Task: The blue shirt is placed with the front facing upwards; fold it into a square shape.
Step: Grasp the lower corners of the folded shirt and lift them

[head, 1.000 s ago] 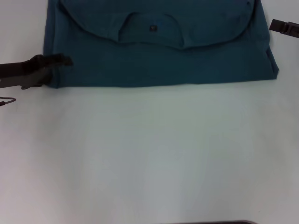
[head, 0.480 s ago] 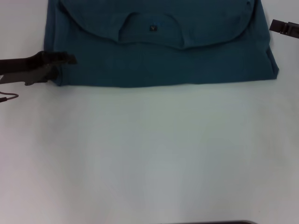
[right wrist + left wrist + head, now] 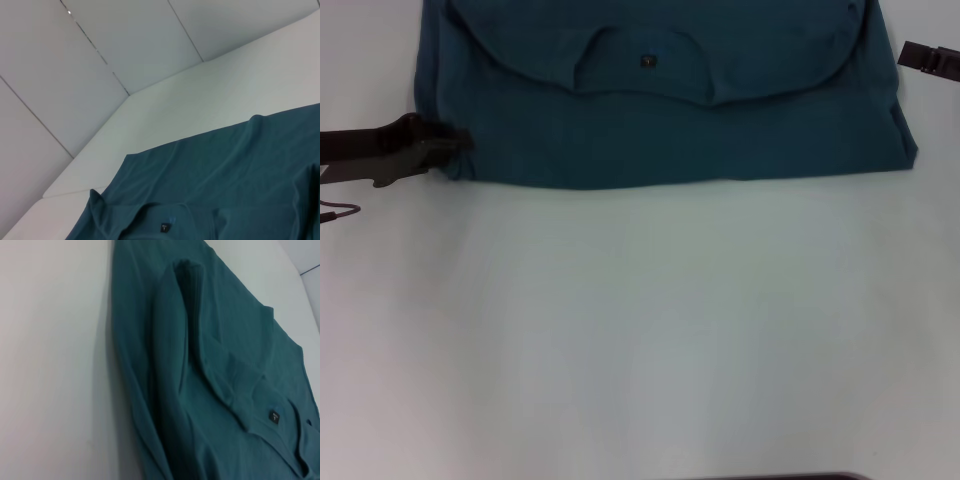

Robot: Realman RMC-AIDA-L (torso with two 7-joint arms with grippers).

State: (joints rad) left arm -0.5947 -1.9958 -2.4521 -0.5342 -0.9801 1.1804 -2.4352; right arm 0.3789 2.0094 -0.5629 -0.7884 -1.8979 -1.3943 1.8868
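The blue shirt lies folded into a wide band across the far part of the white table, with its collar and small black neck label facing up. My left gripper reaches in from the left at the shirt's near-left corner, and its fingers are half open, closing at the cloth edge there. The left wrist view shows the shirt close up, with a raised fold and the label. My right gripper shows only as a dark piece beside the shirt's far-right edge. The right wrist view looks across the shirt toward the wall panels.
Bare white tabletop stretches from the shirt's near edge to the front. A thin cable lies at the left edge below my left arm. A dark strip runs along the table's front edge. White wall panels stand behind the table.
My left gripper's upper finger has dropped onto the shirt's near-left corner, and that corner has drawn slightly inward. The right gripper has not moved.
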